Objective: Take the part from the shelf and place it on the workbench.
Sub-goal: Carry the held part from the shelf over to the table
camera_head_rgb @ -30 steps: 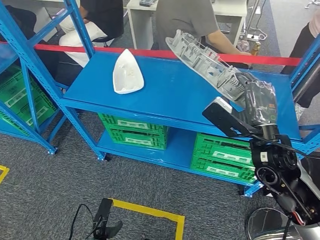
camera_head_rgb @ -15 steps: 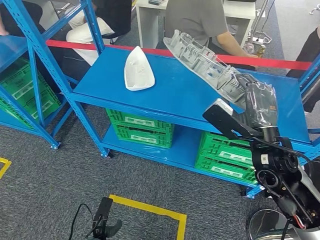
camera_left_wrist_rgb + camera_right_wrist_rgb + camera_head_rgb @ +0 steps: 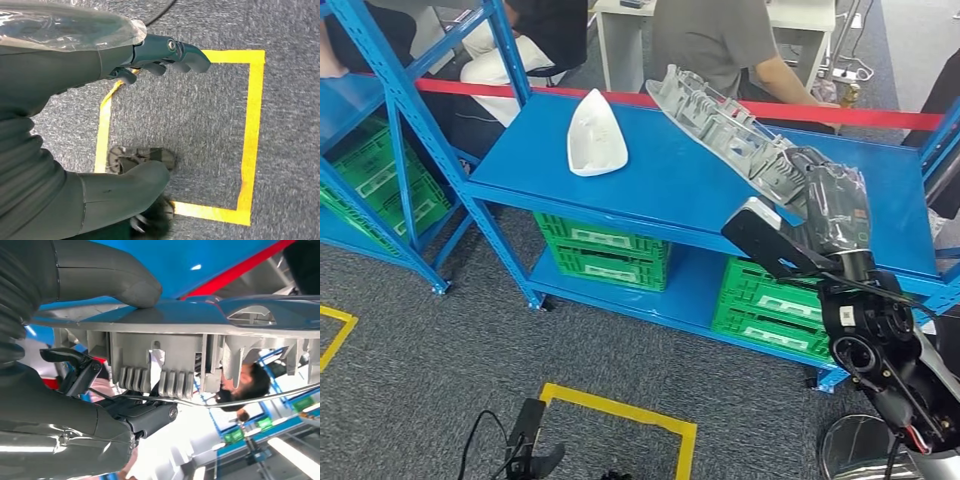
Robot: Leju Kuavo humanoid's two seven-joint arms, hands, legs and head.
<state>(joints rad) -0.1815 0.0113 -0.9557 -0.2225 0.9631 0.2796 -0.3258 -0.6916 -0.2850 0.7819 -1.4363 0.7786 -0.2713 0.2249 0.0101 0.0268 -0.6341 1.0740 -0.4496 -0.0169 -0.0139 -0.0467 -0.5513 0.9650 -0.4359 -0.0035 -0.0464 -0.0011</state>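
My right hand (image 3: pixel 833 205) grips one end of a long grey ribbed plastic part (image 3: pixel 720 130), holding it tilted above the top board of the blue shelf (image 3: pixel 682 190). In the right wrist view the thumb (image 3: pixel 109 282) presses on one side of the part (image 3: pixel 181 350) and dark fingers (image 3: pixel 151 417) clamp the other. A white curved shell part (image 3: pixel 597 135) lies on the shelf's left half. My left hand (image 3: pixel 113 115) hangs over grey carpet, fingers apart, holding nothing.
Green crates (image 3: pixel 610 255) sit on the shelf's lower board. A red tape barrier (image 3: pixel 773 108) runs behind the shelf, with people (image 3: pixel 712 40) seated beyond it. Another blue rack (image 3: pixel 373 170) stands at left. Yellow floor tape (image 3: pixel 622 412) marks a square on the carpet.
The whole scene has shifted right in the picture, so the camera has turned left. My right hand still holds the grey part in the same pose.
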